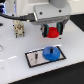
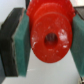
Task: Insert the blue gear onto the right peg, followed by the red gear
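The small round bright red plastic gear (image 1: 51,32) is held in the air between my two fingers, above and apart from the plate below; in the wrist view the red gear (image 2: 50,36) fills most of the frame, its raised central hub and dark bore facing the camera, with a teal finger pad (image 2: 21,42) pressed against one side of its rim and a second pad at the opposite edge. My gripper (image 1: 52,31) is clenched on this gear, the dark fingers showing on either side of it in the exterior view. Below it, the wide flat bright blue plastic gear (image 1: 51,52) lies on the grey, black-rimmed rectangular plate (image 1: 32,58), occupying the plate's half toward the exterior view's right; a dark peg shows through the blue gear's central bore, so it is seated on that peg. A short thin dark pin (image 1: 36,56) stands exposed on the plate's other half. The plate rests on a white table (image 1: 15,70). Behind, toward the exterior view's left, stands a small pale blurred fixture (image 1: 19,29), which I cannot identify.
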